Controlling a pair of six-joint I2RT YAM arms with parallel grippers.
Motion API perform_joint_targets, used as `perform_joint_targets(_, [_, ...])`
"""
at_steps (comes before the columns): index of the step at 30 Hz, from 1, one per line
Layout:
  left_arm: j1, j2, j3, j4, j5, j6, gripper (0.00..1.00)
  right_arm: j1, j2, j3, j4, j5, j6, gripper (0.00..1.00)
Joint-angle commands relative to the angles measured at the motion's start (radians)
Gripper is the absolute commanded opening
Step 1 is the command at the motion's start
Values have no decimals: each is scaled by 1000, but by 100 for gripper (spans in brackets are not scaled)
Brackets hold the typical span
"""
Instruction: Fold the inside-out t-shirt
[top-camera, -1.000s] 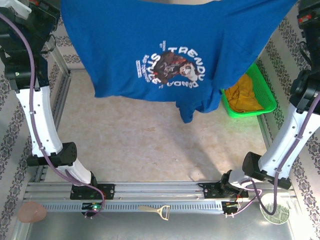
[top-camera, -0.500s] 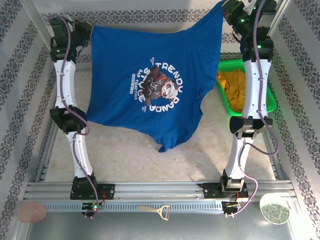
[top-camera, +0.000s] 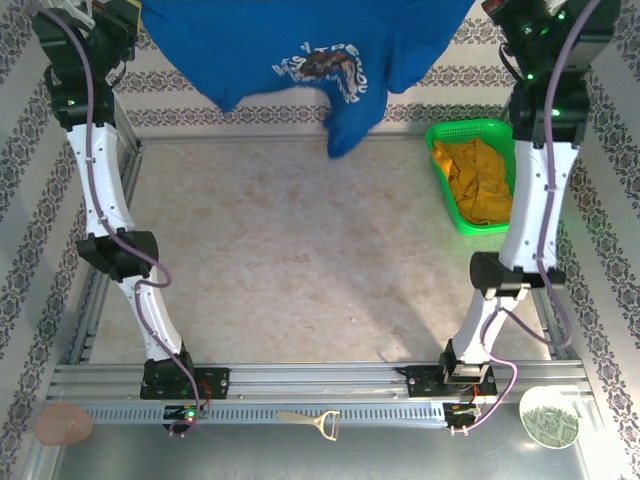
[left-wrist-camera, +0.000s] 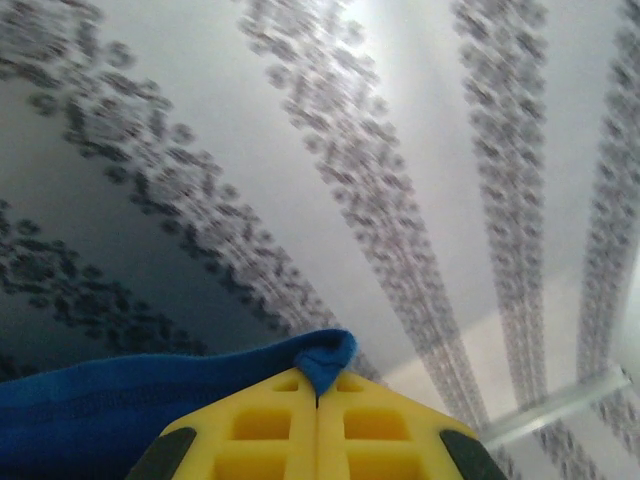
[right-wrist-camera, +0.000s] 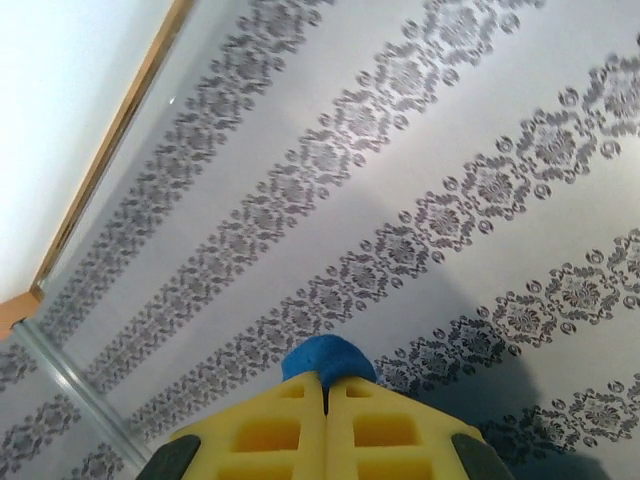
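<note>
The royal-blue, white-printed cloth t-shirt (top-camera: 250, 40) is stretched from claw to claw, and its long axis runs that way. The left gripper (left-wrist-camera: 318, 395) is clenched on a pinch of its edge, as is the right gripper (right-wrist-camera: 325, 388). The body sags below and between them.

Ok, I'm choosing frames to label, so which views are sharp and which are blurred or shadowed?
Top external: evenly lit and sharp, though the t-shirt runs off the top edge, its print unreadable. Left wrist: wallpaper streaked by blur, dark shadow lower left, left gripper crisp. Right wrist: wallpaper sharp, washed-out white upper left, shadow beside the right gripper.
</note>
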Motion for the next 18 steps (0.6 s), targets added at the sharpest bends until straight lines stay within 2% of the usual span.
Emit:
perform_joint_targets(1, [-17,-112,-199,-87,132,183,0,32,-179,-321,74,-22,-124,0])
perform_joint_targets(3, [-25,-240,-454,-54,129,259,0,47,-331,-621,143,-25,-139,0])
perform_joint_targets(7, [-22,-520,-1114,166,83,294,0,75,-626,-1265,190,-27,-169,0])
perform_joint_targets(10, [-22,-657,-1538,300,72,290,0,132,-829,-1700,204,27,-158,0])
perform_joint_targets(14, [-23,-720,-1906,410,50,314,0,214,-1045,-2103,160,132,-119,0])
perform_joint_targets(18, [-23,-679,-2065,391,50,413,0,239,-1247,-2295,4,198,-72,0])
